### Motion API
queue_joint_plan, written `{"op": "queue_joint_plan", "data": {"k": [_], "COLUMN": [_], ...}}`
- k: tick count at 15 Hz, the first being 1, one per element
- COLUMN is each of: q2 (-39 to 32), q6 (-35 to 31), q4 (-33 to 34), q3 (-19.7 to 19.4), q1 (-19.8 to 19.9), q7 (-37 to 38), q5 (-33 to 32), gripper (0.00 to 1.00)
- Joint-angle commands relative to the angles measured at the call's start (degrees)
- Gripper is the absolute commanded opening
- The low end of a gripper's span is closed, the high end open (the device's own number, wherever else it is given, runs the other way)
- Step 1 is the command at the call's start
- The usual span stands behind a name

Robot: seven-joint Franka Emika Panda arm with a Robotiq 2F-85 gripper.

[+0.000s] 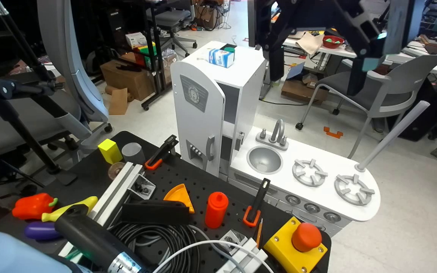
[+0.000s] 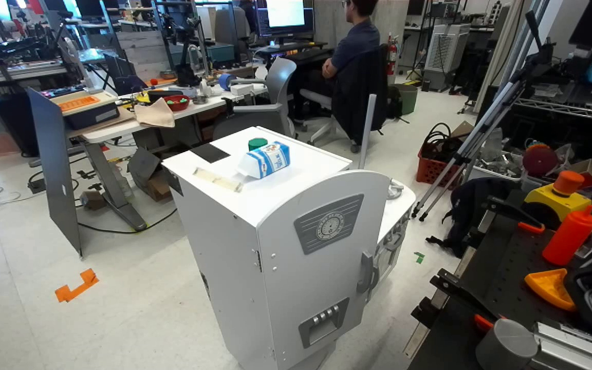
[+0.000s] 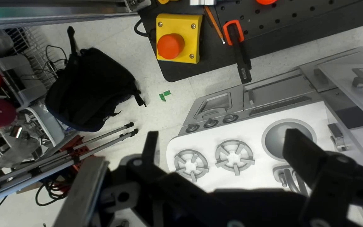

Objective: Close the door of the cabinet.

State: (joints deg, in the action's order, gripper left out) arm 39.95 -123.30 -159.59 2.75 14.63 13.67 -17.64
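The white door (image 1: 192, 127) stands ajar on the tall white cabinet (image 1: 250, 91). A dark gap with shelves shows between the door's handle edge and the cabinet's side. In an exterior view the door (image 2: 327, 277) shows its dial plate and grey handle, hinged at the cabinet's near edge (image 2: 224, 257). In the wrist view part of the door (image 3: 351, 91) and its handle show at the right edge. My gripper (image 1: 316, 77) is open and empty, high above the sink and burners and apart from the door. It also shows in the wrist view (image 3: 221, 135).
The low counter (image 3: 247, 126) with sink, faucet (image 1: 278, 131) and burners joins the cabinet. A white post (image 1: 393, 134) rises from its end. A milk carton (image 2: 270, 159) lies on the cabinet top. A black table (image 1: 199, 182) with clamps, a red bottle (image 1: 216, 210) and a yellow stop box (image 1: 279, 242) stands close by.
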Motion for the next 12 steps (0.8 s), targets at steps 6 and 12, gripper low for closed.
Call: {"op": "queue_joint_plan", "data": {"k": [6,12], "q2": [-12.2,-24.8], "q6": [-2.7,-11.8], "q4": [0.5,3.6], "q3": [2.9,6.7], "q1": [-9.3,-10.3], "q7": [-1.2,11.5], "q5": [0.4,-0.9], "gripper": [1.0,1.0]}}
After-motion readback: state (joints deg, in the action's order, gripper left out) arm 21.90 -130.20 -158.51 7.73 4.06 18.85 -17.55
